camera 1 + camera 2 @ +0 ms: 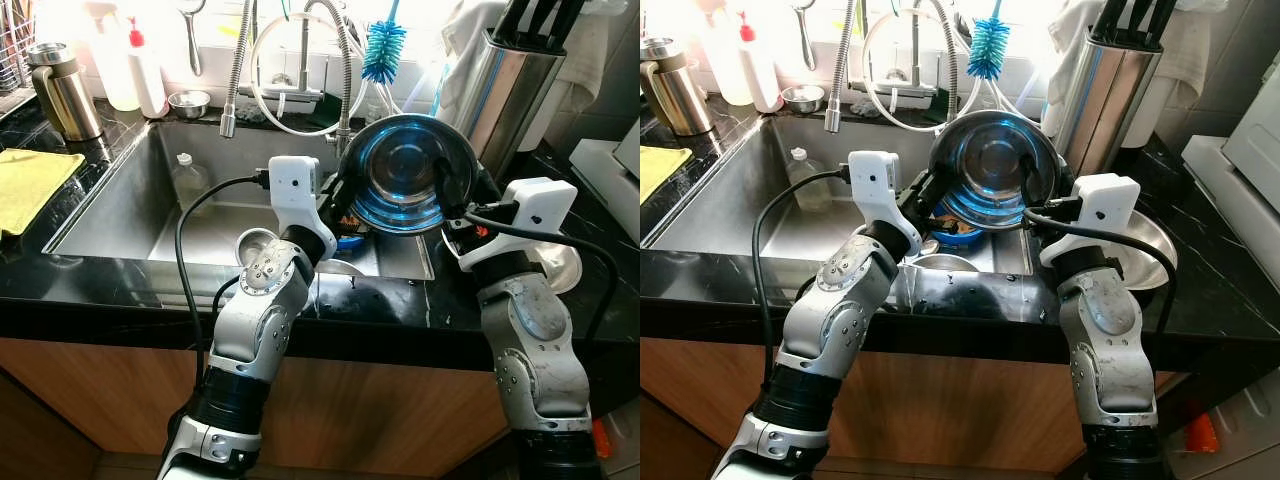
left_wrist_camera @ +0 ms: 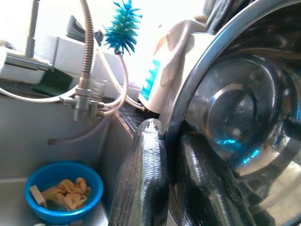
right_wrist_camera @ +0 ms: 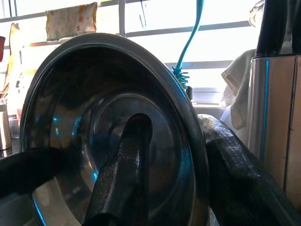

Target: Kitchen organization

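I see black counter (image 1: 90,275) around the sink (image 1: 120,215); left gripper (image 2: 171,155) clamps the tilted steel bowl (image 1: 405,172), right gripper open around its rim, blue brush (image 1: 383,50) behind.

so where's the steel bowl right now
The steel bowl is held tilted above the sink's right side, in the left gripper.

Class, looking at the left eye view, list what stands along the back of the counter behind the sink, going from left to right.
Steel jug → white bottle with red cap → small steel bowl → blue bottle brush → steel knife holder.
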Available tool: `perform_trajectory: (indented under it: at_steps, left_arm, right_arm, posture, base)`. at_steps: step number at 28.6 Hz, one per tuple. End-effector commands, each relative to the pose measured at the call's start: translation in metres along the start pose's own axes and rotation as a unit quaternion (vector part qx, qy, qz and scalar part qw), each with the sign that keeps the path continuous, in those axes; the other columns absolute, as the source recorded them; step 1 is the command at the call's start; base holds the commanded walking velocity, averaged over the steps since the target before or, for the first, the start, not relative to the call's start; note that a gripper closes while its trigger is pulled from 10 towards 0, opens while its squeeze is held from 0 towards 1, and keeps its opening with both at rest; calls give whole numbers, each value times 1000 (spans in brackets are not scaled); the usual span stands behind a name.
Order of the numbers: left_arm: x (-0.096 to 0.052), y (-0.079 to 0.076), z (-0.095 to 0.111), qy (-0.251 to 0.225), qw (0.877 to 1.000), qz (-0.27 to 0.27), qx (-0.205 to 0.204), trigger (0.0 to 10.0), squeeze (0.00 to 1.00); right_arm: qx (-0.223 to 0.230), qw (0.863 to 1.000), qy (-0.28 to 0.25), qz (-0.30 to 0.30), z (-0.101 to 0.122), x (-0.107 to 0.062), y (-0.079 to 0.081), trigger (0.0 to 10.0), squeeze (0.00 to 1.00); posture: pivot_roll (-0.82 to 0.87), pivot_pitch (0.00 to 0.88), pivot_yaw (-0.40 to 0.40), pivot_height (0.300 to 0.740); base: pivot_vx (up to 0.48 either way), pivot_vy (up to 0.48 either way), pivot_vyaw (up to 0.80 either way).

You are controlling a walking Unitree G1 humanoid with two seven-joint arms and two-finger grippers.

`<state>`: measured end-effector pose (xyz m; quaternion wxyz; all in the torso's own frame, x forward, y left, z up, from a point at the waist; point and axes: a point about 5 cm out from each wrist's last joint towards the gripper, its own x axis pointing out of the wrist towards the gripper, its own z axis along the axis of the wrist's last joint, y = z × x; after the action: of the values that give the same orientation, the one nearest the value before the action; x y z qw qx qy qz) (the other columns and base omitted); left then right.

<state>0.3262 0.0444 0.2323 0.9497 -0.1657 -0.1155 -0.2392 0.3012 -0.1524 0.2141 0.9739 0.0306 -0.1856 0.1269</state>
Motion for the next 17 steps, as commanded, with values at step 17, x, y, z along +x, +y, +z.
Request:
perform_trajectory:
  at_steps: [17]
  left_arm:
    - [-1,57,36,-96,972,211,30,10000,0]
  right_arm:
    - [-31,992,20,-121,-11,-10,-19,10000,0]
  posture:
    - [118,33,-80,740]
  base:
    - [0,0,0]
